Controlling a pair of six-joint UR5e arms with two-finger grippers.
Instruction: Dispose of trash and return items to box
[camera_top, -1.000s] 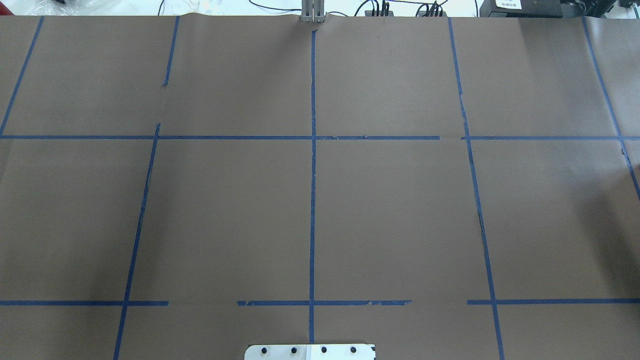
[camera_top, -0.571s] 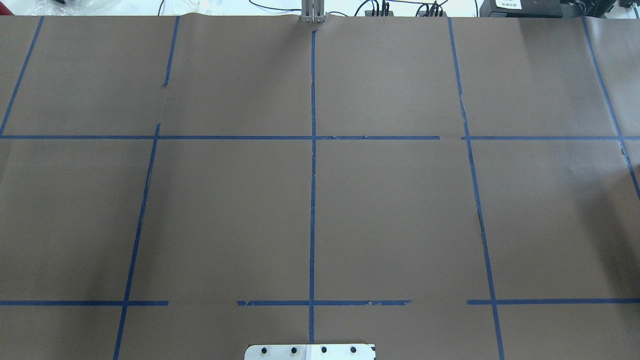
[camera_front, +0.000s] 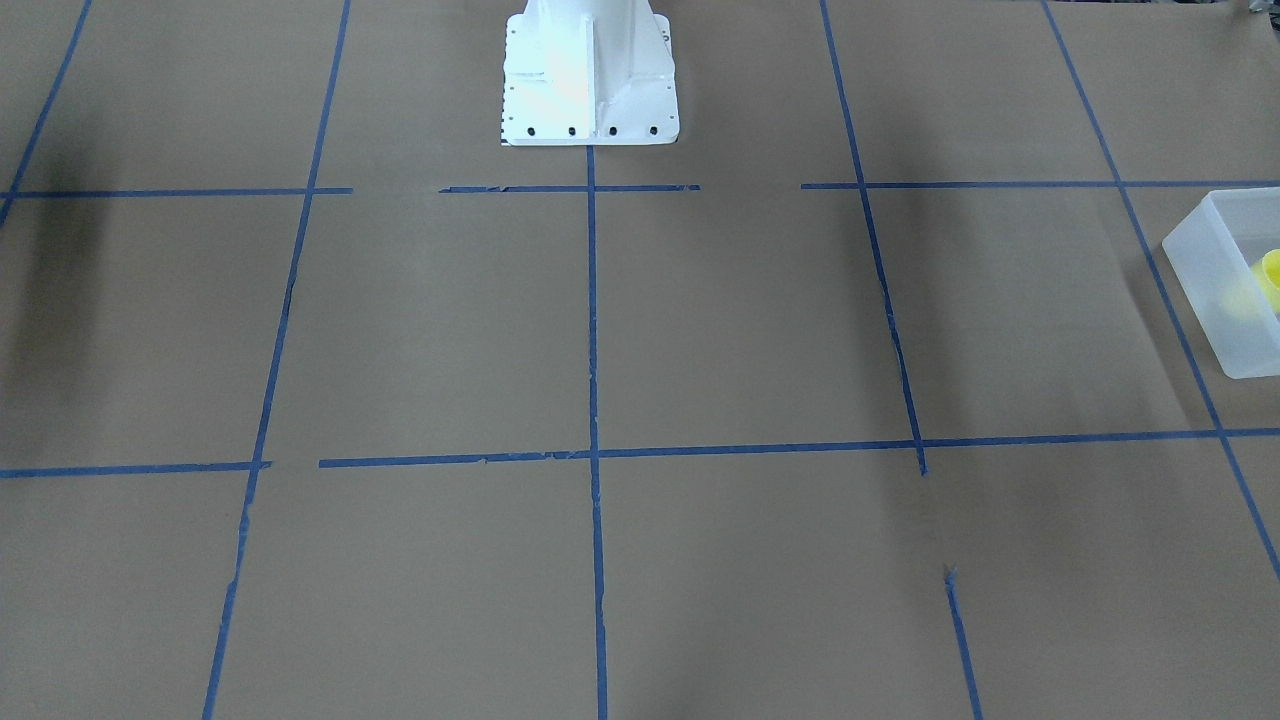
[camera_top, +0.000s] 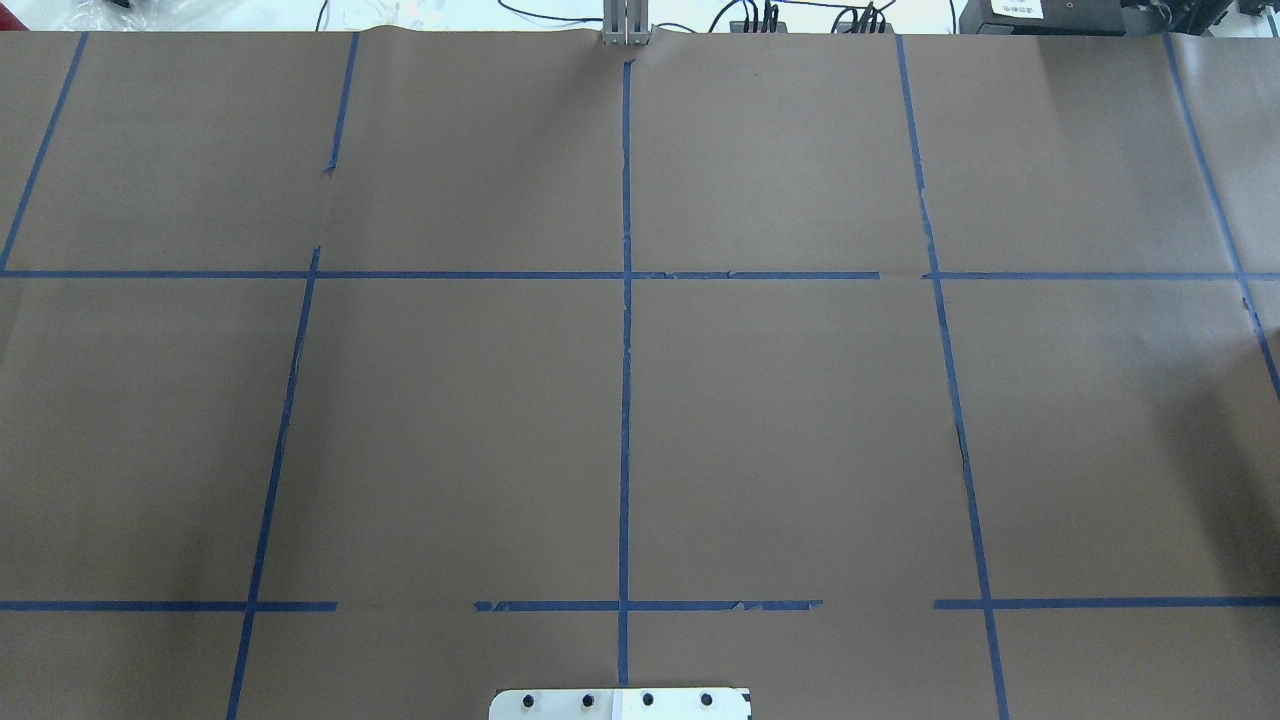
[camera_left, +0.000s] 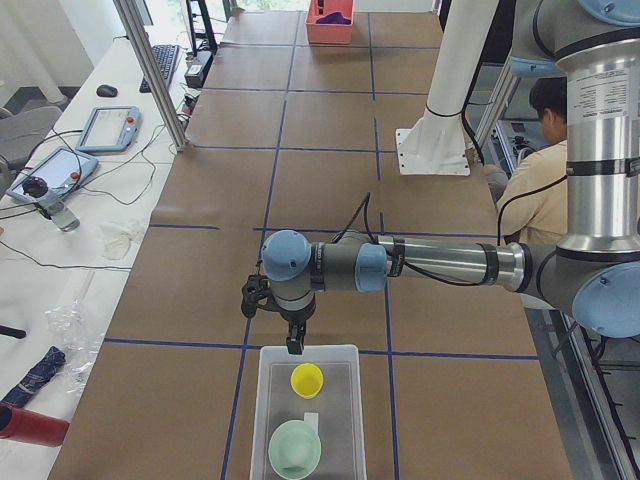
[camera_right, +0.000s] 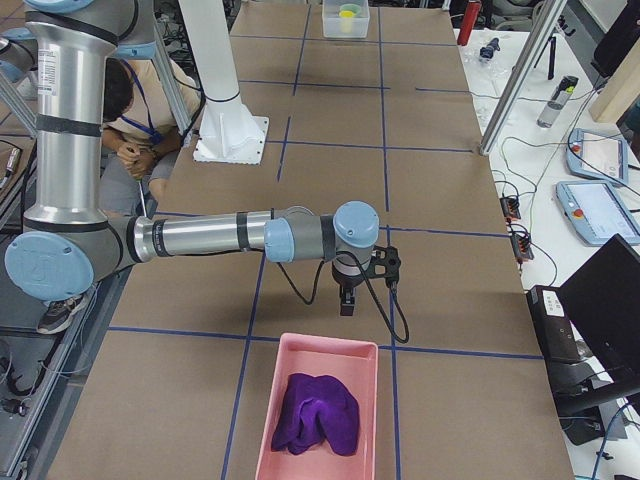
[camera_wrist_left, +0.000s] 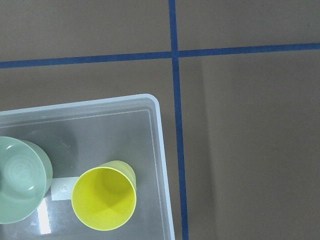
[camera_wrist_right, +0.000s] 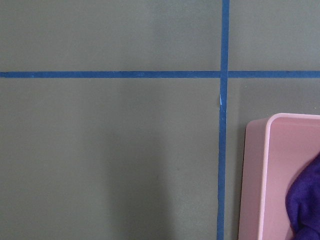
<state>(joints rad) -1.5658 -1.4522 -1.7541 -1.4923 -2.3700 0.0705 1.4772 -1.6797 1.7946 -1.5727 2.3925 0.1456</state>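
Observation:
The pale yellow cup (camera_wrist_left: 104, 198) and the mint-green bowl (camera_wrist_left: 20, 186) stand upright inside the frosted-white box (camera_wrist_left: 159, 150). In the exterior left view the cup (camera_left: 307, 380) and bowl (camera_left: 295, 449) sit in the box (camera_left: 308, 348). My left gripper (camera_left: 293, 343) hangs just above the box's far rim. My right gripper (camera_right: 346, 303) hovers over the table just beyond a pink bin (camera_right: 268, 410). I cannot tell whether either gripper is open or shut. The box's corner (camera_front: 1215, 290) shows at the front-facing view's right edge.
The pink bin holds a purple cloth (camera_right: 318, 412) and shows in the right wrist view (camera_wrist_right: 255, 175). A white post stands at the table's edge. A seated person (camera_left: 540, 190) is behind the robot. Blue tape lines cross the brown table cover (camera_top: 800, 420).

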